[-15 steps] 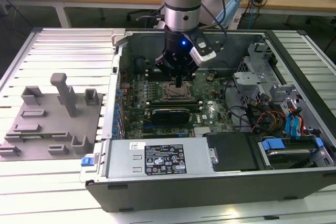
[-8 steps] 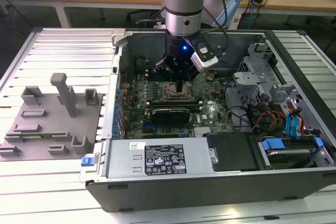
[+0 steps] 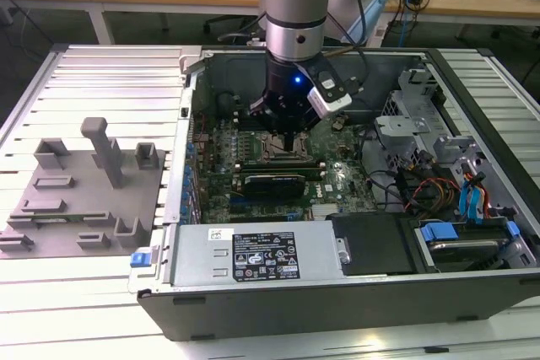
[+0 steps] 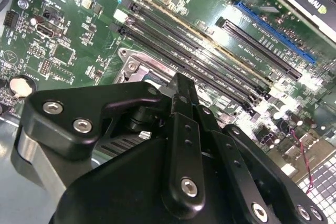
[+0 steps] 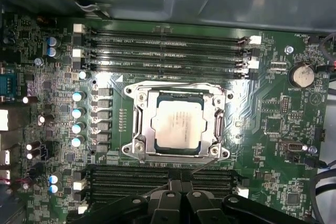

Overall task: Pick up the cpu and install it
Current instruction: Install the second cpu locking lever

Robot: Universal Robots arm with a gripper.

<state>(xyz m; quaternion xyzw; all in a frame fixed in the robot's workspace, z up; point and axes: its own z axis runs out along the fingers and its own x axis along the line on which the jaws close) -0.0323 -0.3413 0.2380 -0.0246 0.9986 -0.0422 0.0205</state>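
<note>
The cpu (image 5: 178, 125) is already lying inside the socket (image 5: 137, 129) on the green circuit board (image 5: 273, 124), as the first wrist view shows. Its pale silver top faces up, and it sits flat and square within the metal frame, with the frame's edges going around all its sides. It is not in the end effector any more, so I judge that the picking up and the placing are done.

The end effector (image 3: 289, 142) hangs just above the socket area in the exterior view, inside the open computer case (image 3: 253, 309), near the black card (image 3: 272, 183) that lies a little in front of it. In both wrist views its dark fingers (image 4: 181, 103) appear together at the tip with nothing between them, so I judge the end effector to be narrow and empty. Whether the tip is touching the chip or the frame, I cannot tell, because the arm hides this place in the exterior view.

What is left is harder to judge. The frame seems to lie down around the chip, but I cannot see clearly if its small lever is locked. If the installing includes this locking, that part may be still open.

The grey moulded tray (image 3: 84, 200) stands on the tabletop (image 3: 93, 309) at the exterior view's left, well apart from the case, and I see no chip on it.
</note>
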